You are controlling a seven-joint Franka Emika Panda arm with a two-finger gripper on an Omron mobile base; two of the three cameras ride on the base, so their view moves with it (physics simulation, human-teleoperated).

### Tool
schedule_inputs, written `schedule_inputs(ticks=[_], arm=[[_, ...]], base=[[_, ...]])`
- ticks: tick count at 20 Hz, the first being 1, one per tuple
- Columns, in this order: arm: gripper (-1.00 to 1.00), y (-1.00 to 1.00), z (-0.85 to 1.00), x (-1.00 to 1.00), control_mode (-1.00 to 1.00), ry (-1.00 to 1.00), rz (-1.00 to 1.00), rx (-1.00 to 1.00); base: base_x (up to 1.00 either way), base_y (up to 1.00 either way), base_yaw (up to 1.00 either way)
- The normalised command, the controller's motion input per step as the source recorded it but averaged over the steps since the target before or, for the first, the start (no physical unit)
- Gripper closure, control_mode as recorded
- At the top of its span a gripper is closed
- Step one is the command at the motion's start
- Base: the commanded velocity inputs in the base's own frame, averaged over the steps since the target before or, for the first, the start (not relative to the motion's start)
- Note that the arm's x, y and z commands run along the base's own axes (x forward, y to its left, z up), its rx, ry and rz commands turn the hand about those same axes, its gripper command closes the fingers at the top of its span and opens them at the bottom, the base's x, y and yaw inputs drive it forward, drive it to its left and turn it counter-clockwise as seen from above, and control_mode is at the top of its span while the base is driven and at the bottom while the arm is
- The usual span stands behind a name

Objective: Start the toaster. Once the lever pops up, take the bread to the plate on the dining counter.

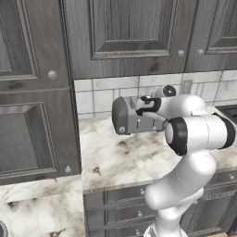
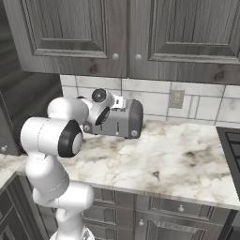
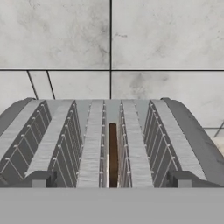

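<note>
The gray toaster [image 1: 129, 119] [image 2: 123, 120] stands on the marble worktop against the tiled wall. From the hand view I look down on its slotted top [image 3: 92, 140]. The thin brown edge of the bread [image 3: 113, 153] sits low in the middle slot. My gripper [image 3: 111, 180] hovers right above the toaster top, open, with one dark fingertip [image 3: 39, 179] on each side and nothing between them. In the base views the white hand [image 1: 150, 105] [image 2: 104, 107] hangs over the toaster's top. The plate and the dining counter are out of view.
Dark wood cabinets [image 1: 125, 32] hang low above the toaster. A tall cabinet [image 1: 32, 115] borders the worktop [image 1: 120, 159] on the left. A dark cooktop [image 2: 230, 140] lies at the right. More of the marble worktop [image 1: 41, 208] shows at bottom left.
</note>
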Motion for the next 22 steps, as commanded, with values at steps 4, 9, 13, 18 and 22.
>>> schedule_inputs(ticks=[4, 9, 13, 18, 22], arm=[[-1.0, 0.0, -0.04, 0.09, -1.0, 0.0, 0.01, 0.0], [-1.0, 0.0, 0.0, 0.04, -1.0, 0.0, 0.01, 0.0], [-1.0, 0.0, 0.0, 0.0, -1.0, 0.0, 0.02, 0.0], [-1.0, 0.0, -0.02, 0.0, -1.0, 0.0, 0.01, 0.0], [-1.0, -0.01, 0.0, 0.0, -1.0, 0.0, 0.0, 0.0]], base=[[0.0, 0.0, 0.0], [0.0, 0.0, 0.0], [0.0, 0.0, 0.0], [0.0, 0.0, 0.0], [0.0, 0.0, 0.0]])
